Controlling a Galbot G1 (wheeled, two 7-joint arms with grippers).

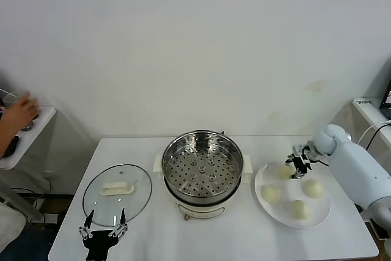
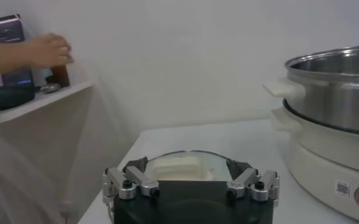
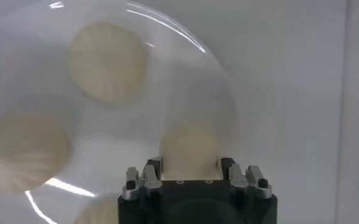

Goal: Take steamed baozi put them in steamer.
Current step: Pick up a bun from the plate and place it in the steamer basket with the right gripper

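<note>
Four cream-white baozi lie on a white plate [image 1: 278,215] at the table's right. My right gripper [image 1: 298,168] is down over the plate's far edge, its fingers closed against both sides of one baozi [image 3: 190,146]. Three others [image 1: 271,194] [image 1: 313,188] [image 1: 299,208] lie loose on the plate. The steamer [image 1: 203,172], a shiny steel pot with a bare perforated tray, stands at mid-table to the left of the plate. My left gripper [image 1: 102,230] is open and parked at the table's near left edge, with nothing between its fingers.
A round glass lid [image 1: 117,194] with a cream handle lies flat left of the steamer, just beyond my left gripper [image 2: 191,182]. A person's hand [image 1: 18,114] reaches over a side shelf [image 1: 36,132] at far left. A white wall stands behind the table.
</note>
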